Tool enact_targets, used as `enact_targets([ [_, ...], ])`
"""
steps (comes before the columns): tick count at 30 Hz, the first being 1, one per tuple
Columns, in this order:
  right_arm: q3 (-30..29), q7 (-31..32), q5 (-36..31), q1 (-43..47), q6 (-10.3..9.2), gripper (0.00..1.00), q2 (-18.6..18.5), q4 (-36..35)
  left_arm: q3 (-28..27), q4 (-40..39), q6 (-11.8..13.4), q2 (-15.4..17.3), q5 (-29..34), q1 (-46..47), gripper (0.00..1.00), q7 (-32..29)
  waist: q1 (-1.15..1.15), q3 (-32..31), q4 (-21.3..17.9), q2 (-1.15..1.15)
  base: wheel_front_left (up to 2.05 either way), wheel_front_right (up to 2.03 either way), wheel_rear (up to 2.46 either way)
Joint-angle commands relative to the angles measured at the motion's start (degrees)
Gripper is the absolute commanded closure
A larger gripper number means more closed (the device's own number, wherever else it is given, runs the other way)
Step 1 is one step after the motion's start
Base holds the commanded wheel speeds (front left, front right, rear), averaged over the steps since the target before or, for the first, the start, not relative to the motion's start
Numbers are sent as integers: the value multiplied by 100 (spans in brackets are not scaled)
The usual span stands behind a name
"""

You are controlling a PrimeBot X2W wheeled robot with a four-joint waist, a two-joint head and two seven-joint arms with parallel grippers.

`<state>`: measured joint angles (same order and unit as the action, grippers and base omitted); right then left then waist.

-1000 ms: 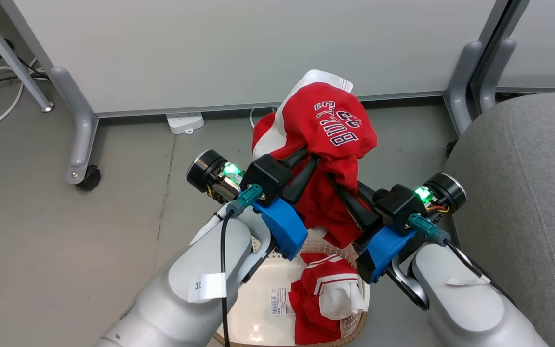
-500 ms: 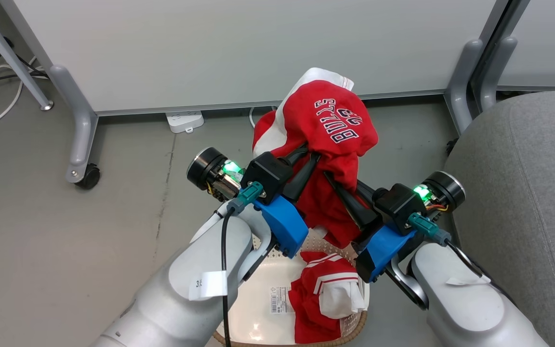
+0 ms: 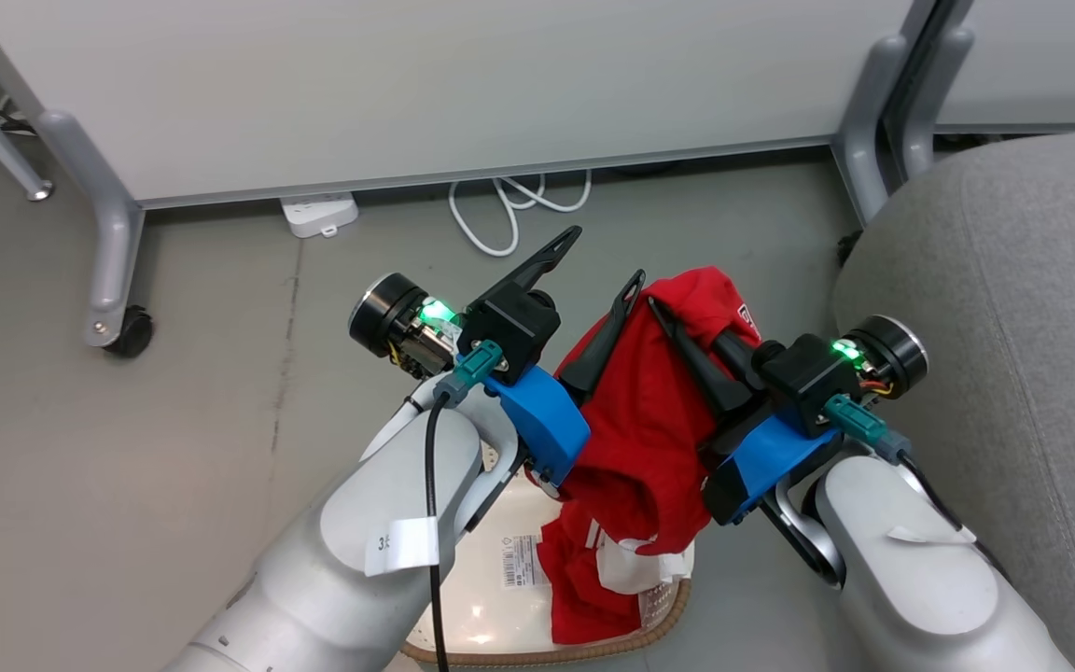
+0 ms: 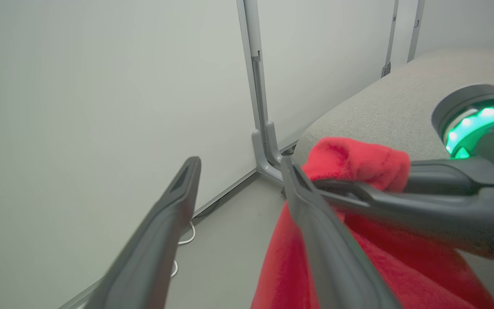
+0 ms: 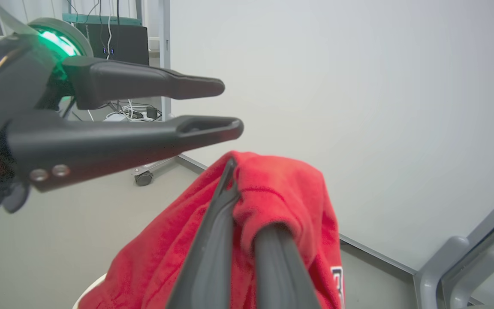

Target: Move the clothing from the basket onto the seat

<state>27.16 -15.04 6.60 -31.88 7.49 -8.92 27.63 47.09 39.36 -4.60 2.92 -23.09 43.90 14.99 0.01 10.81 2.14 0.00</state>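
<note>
Left of centre in the head view, the left gripper point(image 3: 593, 264) has its two fingers spread wide with nothing between them, above the grey floor point(image 3: 174, 420). Just right of it a red garment point(image 3: 649, 420) hangs from the right gripper point(image 3: 673, 322), whose fingers are clamped on a fold of it, and the cloth's lower end dangles over the basket point(image 3: 467, 607) at the bottom centre, where a second red garment point(image 3: 575, 583) with white trim lies inside. The grey seat point(image 3: 1013, 327) takes up the right side, apart from the held garment.
</note>
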Motion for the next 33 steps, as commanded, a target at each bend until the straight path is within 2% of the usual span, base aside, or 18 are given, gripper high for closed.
enact_targets([
  [1, -127, -21, -23, 86, 1, 100, 20, -73, -40, 26, -22, 6, 62, 89, 0, 29, -1, 104, -138, 0, 0, 0, 0],
  [17, -1460, -22, -212, 474, 1, 100, 66, -766, -94, -211, -160, 110, 348, -35, 0, 28, -1, 515, -1113, 0, 0, 0, 0],
  [33, -2826, -22, -295, 1231, 1, 100, 264, -1320, 335, -528, -270, 69, 579, -266, 0, 24, -1, 656, -2171, 0, 0, 0, 0],
])
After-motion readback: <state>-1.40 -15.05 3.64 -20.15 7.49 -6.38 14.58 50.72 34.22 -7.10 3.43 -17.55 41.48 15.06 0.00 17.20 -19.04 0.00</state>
